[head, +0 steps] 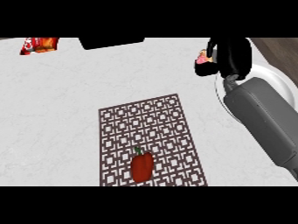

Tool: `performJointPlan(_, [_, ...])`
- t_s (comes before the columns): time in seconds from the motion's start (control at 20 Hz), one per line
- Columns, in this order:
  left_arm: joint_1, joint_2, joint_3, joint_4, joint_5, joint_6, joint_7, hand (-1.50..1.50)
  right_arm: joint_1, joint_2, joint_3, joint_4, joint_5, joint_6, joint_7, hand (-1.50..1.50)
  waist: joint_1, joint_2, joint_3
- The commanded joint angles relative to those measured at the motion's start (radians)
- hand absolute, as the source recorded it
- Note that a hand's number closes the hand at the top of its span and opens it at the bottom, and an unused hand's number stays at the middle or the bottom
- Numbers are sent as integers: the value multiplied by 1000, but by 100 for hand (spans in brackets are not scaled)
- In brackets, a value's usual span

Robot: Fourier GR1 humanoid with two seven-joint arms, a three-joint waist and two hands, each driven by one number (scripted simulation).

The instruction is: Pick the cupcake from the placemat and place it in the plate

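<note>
Red pepper (142,166) is seen on the brown patterned placemat (152,127). Right black hand (230,56) is curled round the pink cupcake (205,57), beside the white round plate (281,83), above the white surface (48,109).

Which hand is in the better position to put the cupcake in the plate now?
The right hand. It is curled round the cupcake and sits beside the white plate. The left hand shows nowhere in the head view.
</note>
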Motion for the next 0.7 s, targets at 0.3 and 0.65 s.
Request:
performJointPlan(0.3, [-290, -69, 14, -148, 46, -4, -116, 0, 28, -47, -101, 36, 65, -156, 154, 150, -22, 18, -13])
performJointPlan(0.65, [-300, -84, 31, -155, 40, -10, -116, 0, 111, -111, -131, 65, 66, -177, 128, 150, -25, 29, -9])
